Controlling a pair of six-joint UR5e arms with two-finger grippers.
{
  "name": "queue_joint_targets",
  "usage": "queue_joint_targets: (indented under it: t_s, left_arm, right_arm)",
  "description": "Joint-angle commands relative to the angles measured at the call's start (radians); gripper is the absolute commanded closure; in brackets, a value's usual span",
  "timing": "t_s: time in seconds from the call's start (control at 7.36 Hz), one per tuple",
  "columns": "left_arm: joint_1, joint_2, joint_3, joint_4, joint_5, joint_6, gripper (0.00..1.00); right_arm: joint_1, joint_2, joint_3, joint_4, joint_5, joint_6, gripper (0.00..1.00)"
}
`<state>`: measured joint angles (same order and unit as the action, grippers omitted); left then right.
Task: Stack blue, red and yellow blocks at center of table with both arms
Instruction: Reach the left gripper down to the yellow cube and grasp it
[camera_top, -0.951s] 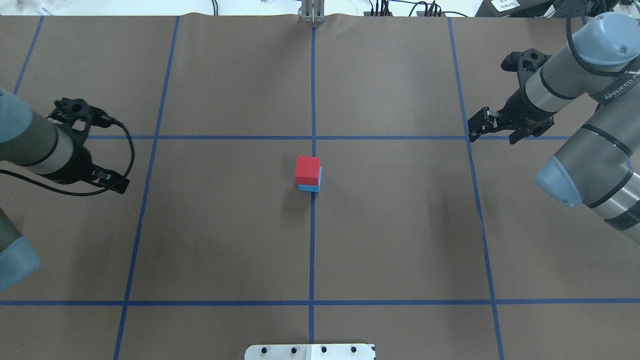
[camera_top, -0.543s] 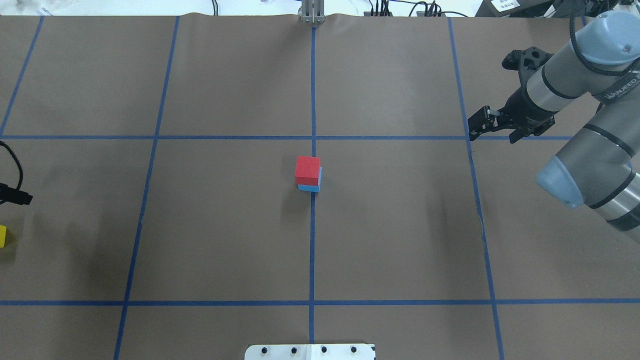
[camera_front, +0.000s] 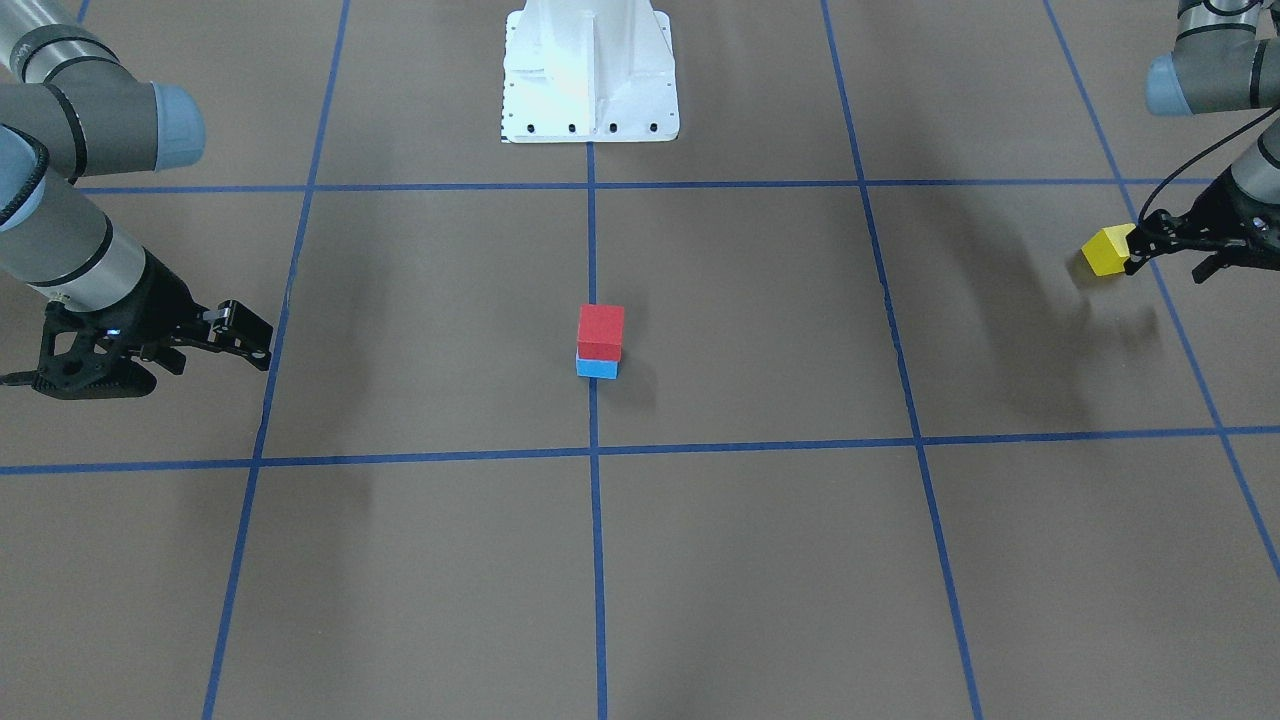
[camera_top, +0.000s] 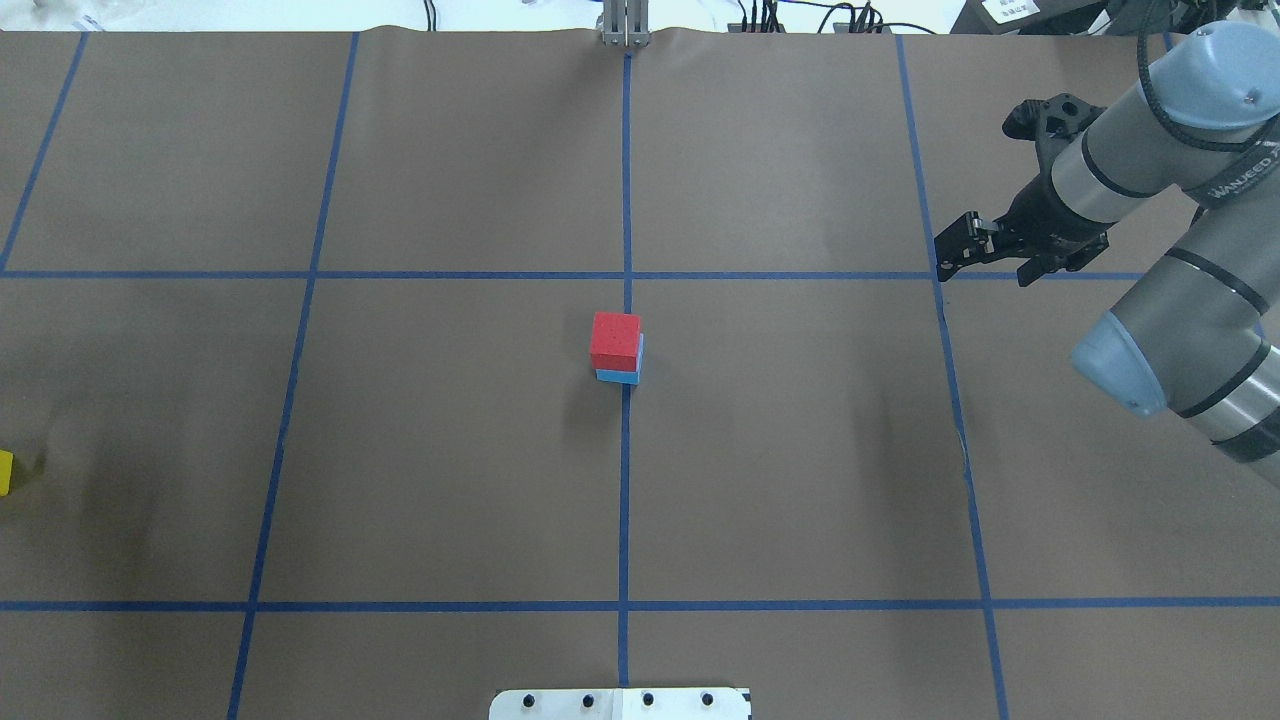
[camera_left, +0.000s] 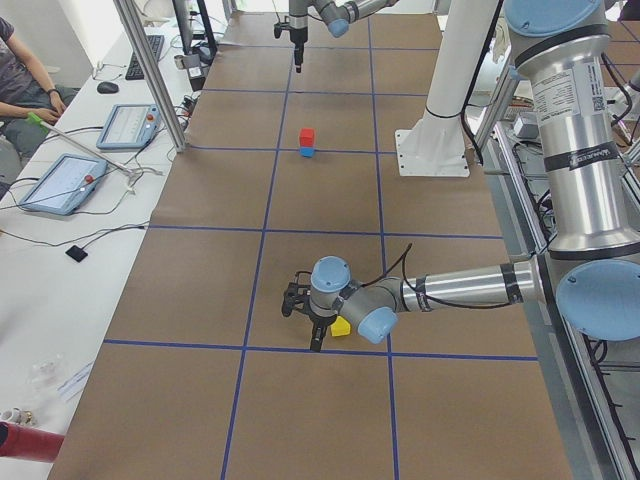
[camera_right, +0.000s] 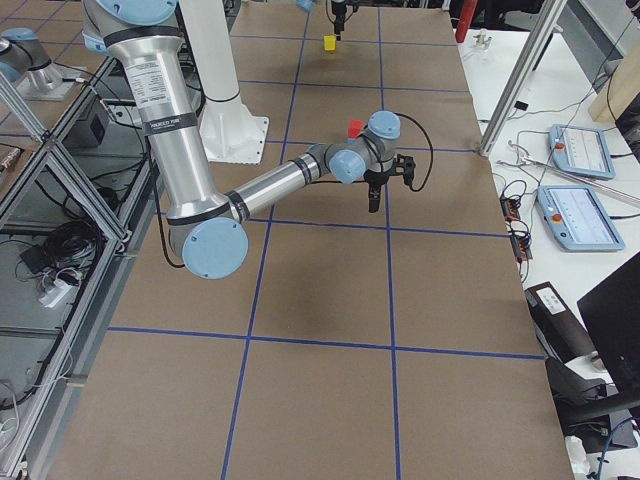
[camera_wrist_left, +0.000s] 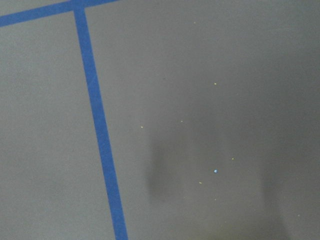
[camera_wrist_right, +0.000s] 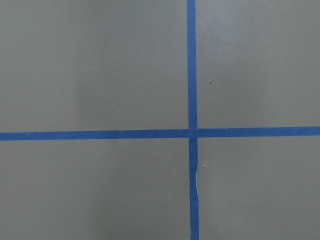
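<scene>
Left gripper (camera_front: 1135, 255) sat just beside the yellow block (camera_front: 1106, 250) in the front-facing view, at the table's (camera_front: 760, 560) edge; whether its fingers had closed on the block or only touched it I could not tell from there. The right gripper (camera_front: 255, 340) hovered apart from the stack, fingers wide open and empty. The red block (camera_front: 601, 331) rested on the blue block (camera_front: 597, 367) by the centre tape cross.

From overhead, the left arm, which a second earlier reached well into the table's left side, had swung out of that view entirely, leaving only a sliver of the yellow block (camera_top: 5, 472) at the edge. The right gripper (camera_top: 975, 252) and the stack were unchanged.

From the left end, the near arm lay low with its wrist over the yellow block (camera_left: 341, 326).

Judging by that, the last pick was under way; the yellow block still needed carrying to the centre.
</scene>
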<state>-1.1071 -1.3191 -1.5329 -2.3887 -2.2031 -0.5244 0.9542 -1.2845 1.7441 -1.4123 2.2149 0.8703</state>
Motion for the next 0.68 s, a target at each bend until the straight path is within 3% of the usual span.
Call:
queue_joint_targets:
  t_s: [0.0, 0.14, 0.54]
  left_arm:
    - [-0.007, 0.003, 0.005, -0.007, -0.015, -0.090, 0.00]
    - [-0.002, -0.014, 0.000, 0.000, -0.024, -0.206, 0.01]
    - [-0.005, -0.008, 0.019, 0.000, -0.067, -0.259, 0.01]
  right_arm:
    - [0.000, 0.001, 0.003, 0.001, 0.000, 0.003, 0.00]
    - [0.000, -0.001, 0.003, 0.000, 0.000, 0.003, 0.00]
    - [0.000, -0.002, 0.003, 0.001, 0.002, 0.003, 0.00]
